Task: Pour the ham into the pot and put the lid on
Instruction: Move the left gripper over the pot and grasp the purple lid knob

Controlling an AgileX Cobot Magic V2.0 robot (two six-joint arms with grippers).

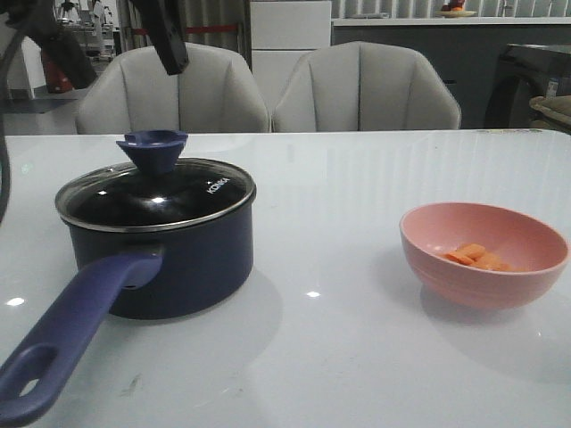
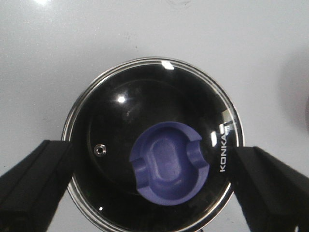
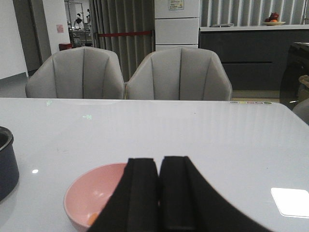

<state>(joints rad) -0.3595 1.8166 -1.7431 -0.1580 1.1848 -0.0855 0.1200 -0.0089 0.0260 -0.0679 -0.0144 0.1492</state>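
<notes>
- Glass and steel, front view: the lid [image 1: 156, 192] sits shut on the pot [image 1: 161, 259] at left of the frame, its knob [image 1: 152, 148] upright, so nothing can be poured in until it comes off. The ham [image 1: 477, 257] lies in the bowl [image 1: 484, 253] at lower right, well apart from the pot. The handle [image 1: 67, 339] reaches toward the lower left corner; an arm sweeping low there could knock it and spin the pot on the slick table [image 1: 357, 357].
- Left wrist view: the left gripper [image 2: 154, 188] hangs over the lid with its jaws spread wide, one finger [image 2: 34, 188] at lower left, the other at lower right. The knob [image 2: 169, 164] sits between them but nearer the right finger. If they close off-centre, the funnel shape could slip out, or the lid could tilt and drop onto the rim.
- Right wrist view: the right gripper [image 3: 159, 193] shows its jaws pressed together, holding nothing, in front of the bowl [image 3: 91, 193] at lower left. Closed like this it can't take the rim; pushed forward it would shove the light bowl and could spill the few chunks. The pot [image 3: 7, 162] shows only at the left edge.
</notes>
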